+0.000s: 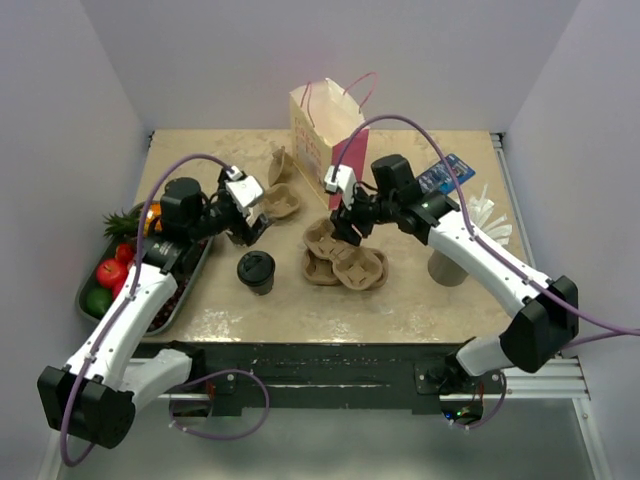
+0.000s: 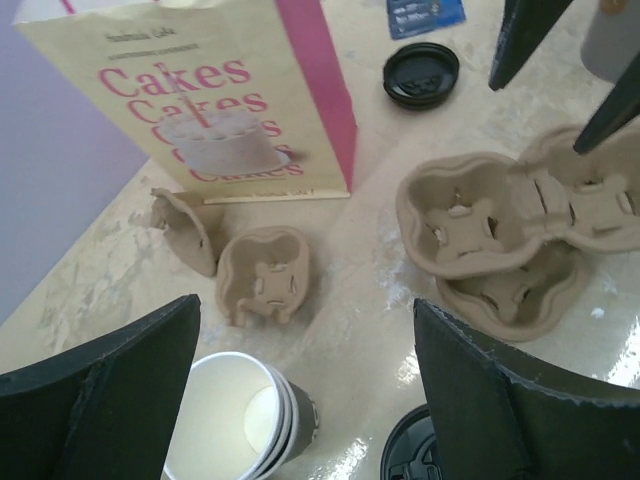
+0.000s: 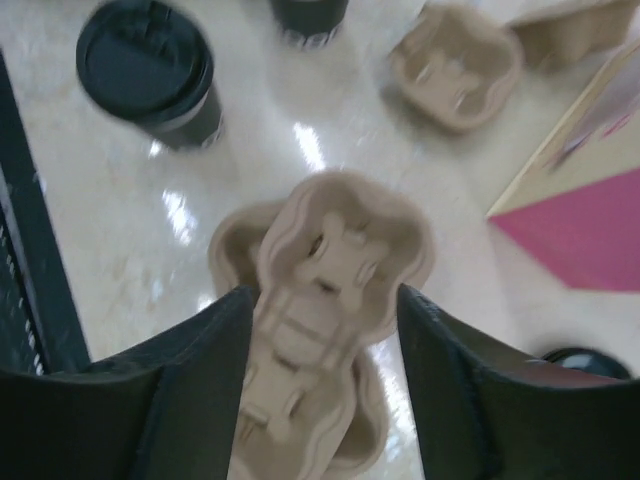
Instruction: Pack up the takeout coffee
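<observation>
Far left, we've got a tray of fruit sitting at the edge of the surface. Next to it the left end effector hangs with its fingers spread wide and nothing between them. Right under it is a stack of lidless cups with white rims.

The takeout coffee stands upright on the surface just nearer than that, a bit left of centre. It's a small cup with a dark wall, a bit of white showing low down and a round black lid pressed on top. It's on its own: not in any carrier, and neither end effector touches it.

Farther back there's a small pulp carrier, and behind that a paper bag with a pink side and "Cakes" printed on it.

Right of the coffee sits a pile of pulp cup carriers, and the top one is tilted up off the rest. The right end effector hangs partly open well above that top piece. It's neither clamped on nor straddling it.

Beyond the carriers lies a loose black lid, then a blue card, and a grey cup stands near the right side.
</observation>
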